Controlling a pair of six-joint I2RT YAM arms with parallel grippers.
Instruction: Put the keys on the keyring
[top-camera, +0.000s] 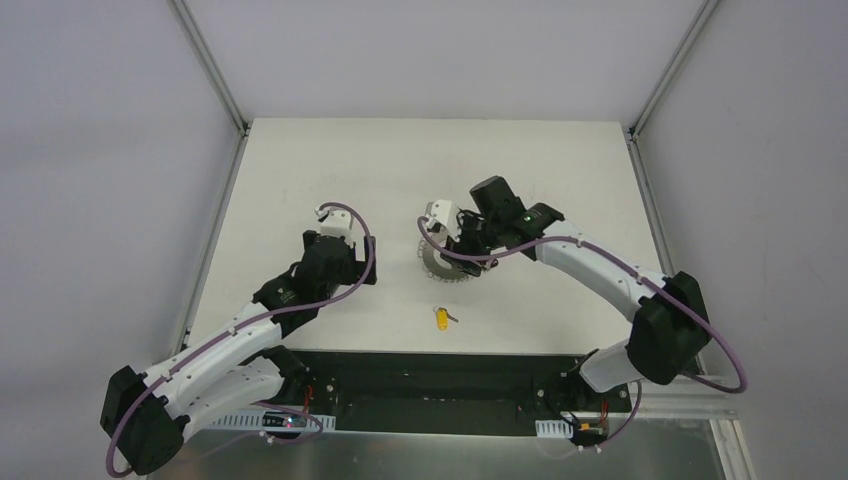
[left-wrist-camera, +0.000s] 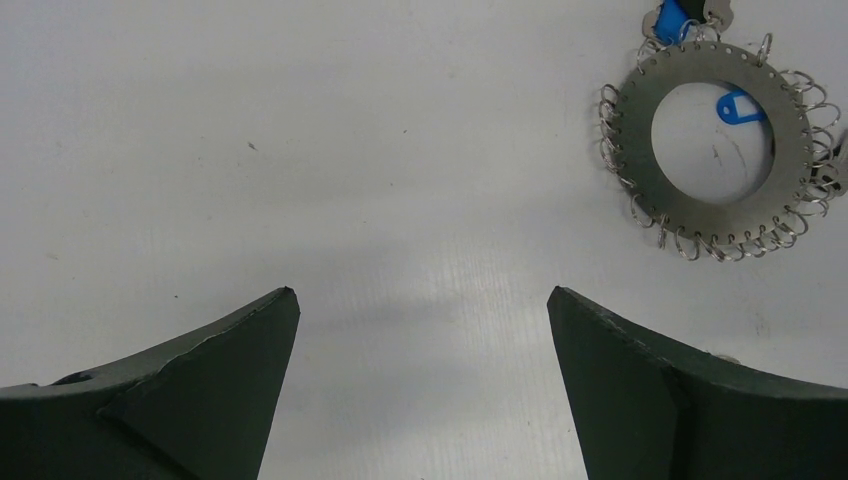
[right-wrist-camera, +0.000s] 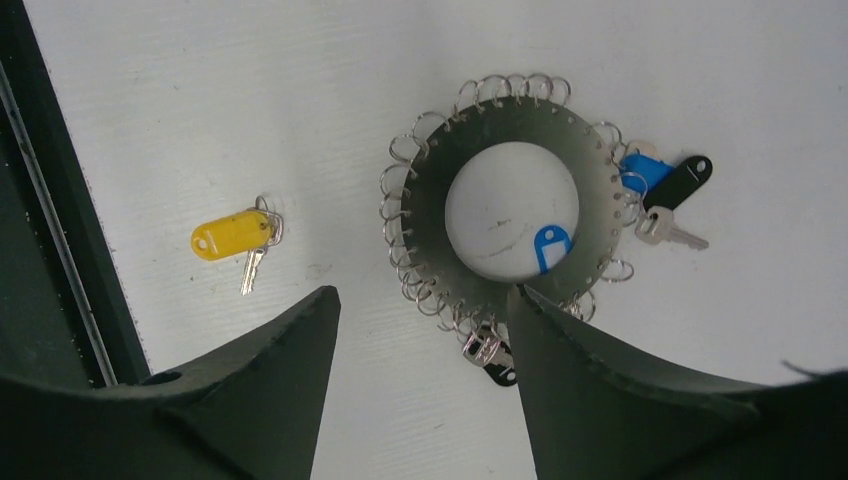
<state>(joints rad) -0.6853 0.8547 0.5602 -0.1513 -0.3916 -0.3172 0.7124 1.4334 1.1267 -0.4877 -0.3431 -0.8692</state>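
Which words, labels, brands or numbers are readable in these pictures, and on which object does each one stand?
No text can be read anywhere.
The yellow key tag, the blue key tag, the black key tag and the keyring show no lettering in any view.

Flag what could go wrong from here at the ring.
1. The right gripper hovers at the rim of the keyring: closing may snag its small loops or shove it away.
2. The yellow key lies loose near the front edge of the table; a nudge might push it off.
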